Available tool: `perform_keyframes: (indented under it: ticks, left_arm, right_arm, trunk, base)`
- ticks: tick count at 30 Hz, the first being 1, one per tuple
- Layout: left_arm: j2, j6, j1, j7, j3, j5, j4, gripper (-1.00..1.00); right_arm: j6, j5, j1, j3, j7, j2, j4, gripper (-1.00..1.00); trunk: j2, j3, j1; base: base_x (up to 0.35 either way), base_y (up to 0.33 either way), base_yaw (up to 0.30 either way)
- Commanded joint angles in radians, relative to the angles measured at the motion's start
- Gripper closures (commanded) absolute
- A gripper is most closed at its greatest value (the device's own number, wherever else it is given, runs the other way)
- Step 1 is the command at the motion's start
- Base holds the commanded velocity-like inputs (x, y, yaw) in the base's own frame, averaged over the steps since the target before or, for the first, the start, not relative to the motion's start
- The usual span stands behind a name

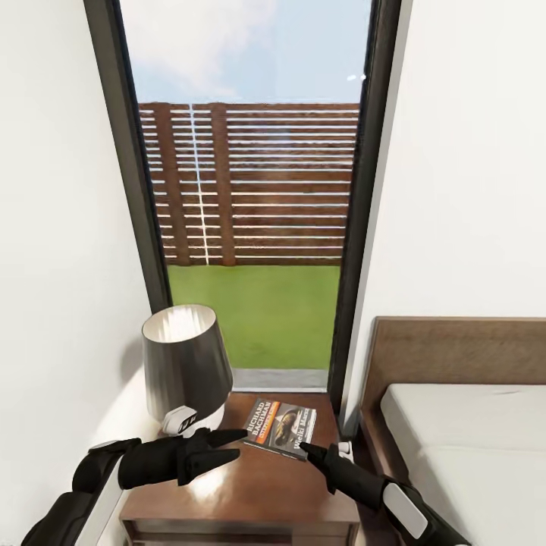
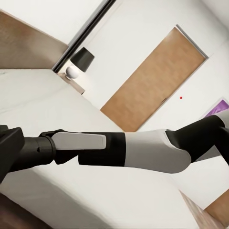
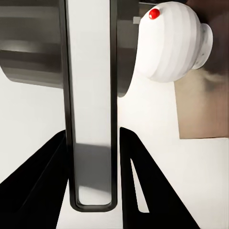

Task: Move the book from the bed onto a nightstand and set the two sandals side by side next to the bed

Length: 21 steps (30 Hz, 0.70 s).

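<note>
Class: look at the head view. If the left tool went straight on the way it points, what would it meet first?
Probably the book on the nightstand. The left tool points across the top toward the book's near edge, though its height above the wood is unclear.

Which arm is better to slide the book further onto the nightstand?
Probably right: the right gripper sits at the near corner of the book. The left gripper is near its edge too, but crowded by the lamp.

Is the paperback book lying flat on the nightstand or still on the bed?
On the nightstand: the dark paperback book lies flat, cover up, on the glossy brown wooden nightstand, beside the grey-shaded lamp; the right gripper touches its edge.
</note>
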Motion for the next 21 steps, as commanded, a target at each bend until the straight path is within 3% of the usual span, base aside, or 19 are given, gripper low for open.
perform_keyframes:
  ticks: [1,21]
  left_arm:
    - [0.001,0.01,-0.001,0.0,-0.002,0.006,0.0,-1.0]
    - [0.001,0.01,-0.001,0.0,-0.002,0.006,0.001,-1.0]
  right_arm:
    - [0.005,-0.01,-0.001,0.005,0.0,-0.001,0.0,1.0]
    - [0.005,-0.01,-0.001,0.005,0.0,-0.001,0.0,1.0]
  trunk:
    - [-0.008,-0.004,0.004]
    - [-0.148,-0.067,0.081]
  base:
    - [0.0,0.0,0.0]
    - [0.0,0.0,0.0]
